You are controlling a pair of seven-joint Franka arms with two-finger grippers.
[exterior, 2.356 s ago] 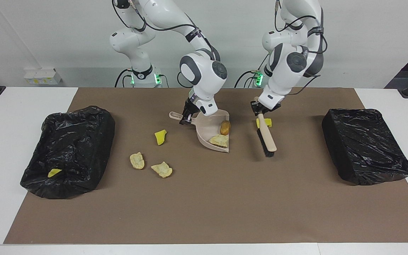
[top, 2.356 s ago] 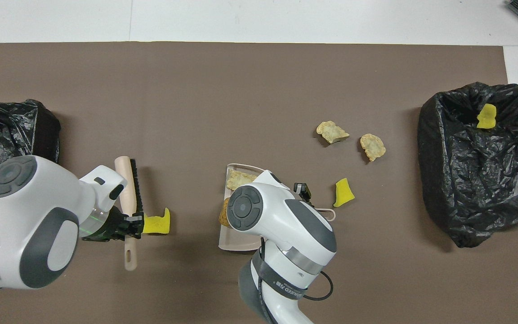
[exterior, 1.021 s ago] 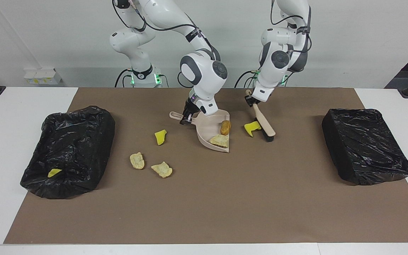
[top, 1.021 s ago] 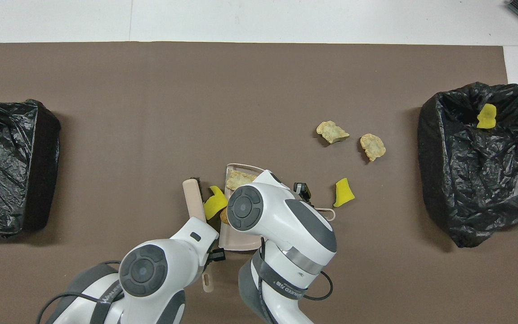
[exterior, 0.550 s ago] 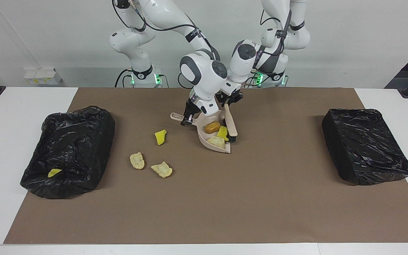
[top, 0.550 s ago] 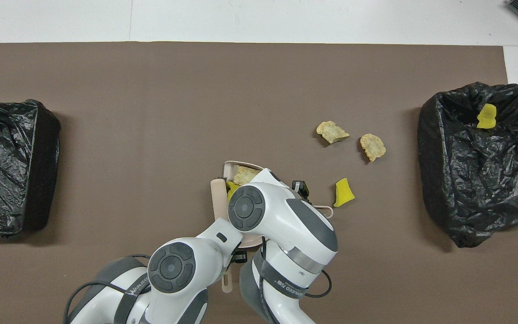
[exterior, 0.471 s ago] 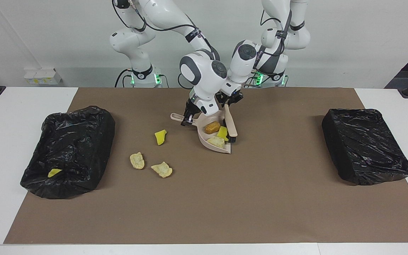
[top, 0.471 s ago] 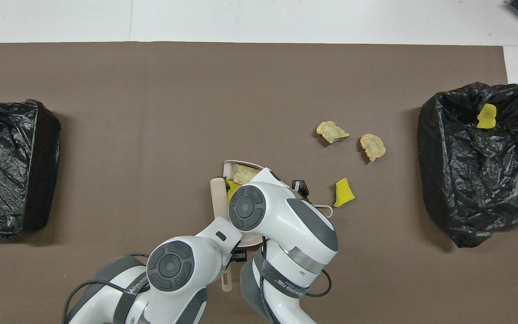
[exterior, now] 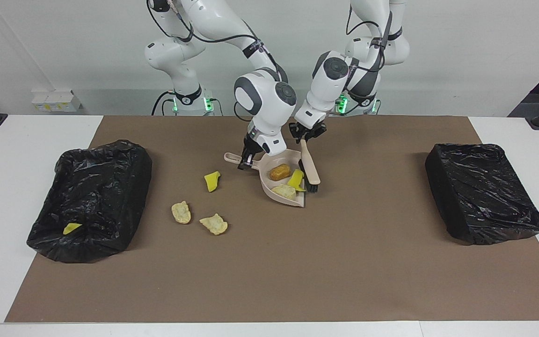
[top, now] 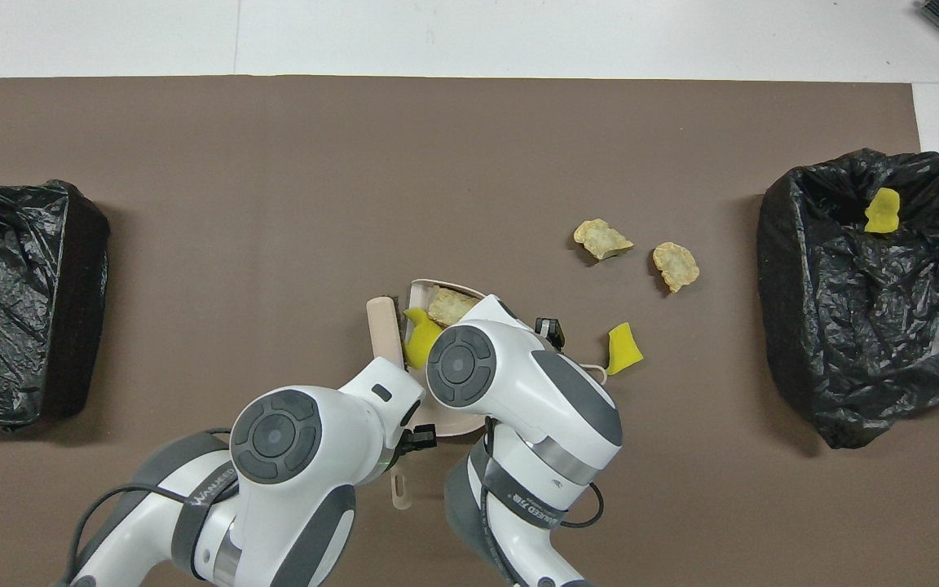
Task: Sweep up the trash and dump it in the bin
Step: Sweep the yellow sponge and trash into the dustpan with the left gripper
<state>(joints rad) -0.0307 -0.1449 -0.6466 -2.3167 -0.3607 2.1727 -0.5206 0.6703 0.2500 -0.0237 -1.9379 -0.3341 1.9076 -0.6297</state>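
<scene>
My right gripper [exterior: 246,161] is shut on the handle of the beige dustpan [exterior: 265,183] at the middle of the mat. The pan holds trash: a golden-brown nugget [exterior: 280,172], a yellow wedge [exterior: 296,180] and a beige chunk [exterior: 284,191]. My left gripper [exterior: 306,135] is shut on the handle of the beige brush [exterior: 310,167], whose black bristles stand at the pan's open edge. A loose yellow wedge [exterior: 212,181] and two beige chunks [exterior: 181,212] [exterior: 214,223] lie on the mat toward the right arm's end.
A black-lined bin [exterior: 91,199] at the right arm's end holds one yellow wedge [exterior: 71,228]. A second black-lined bin [exterior: 482,192] stands at the left arm's end. A brown mat [exterior: 297,271] covers the table.
My left gripper swept the brush toward the dustpan and pushed a yellow wedge from the mat into it. The brush has since drawn back slightly. The pan shifted a little.
</scene>
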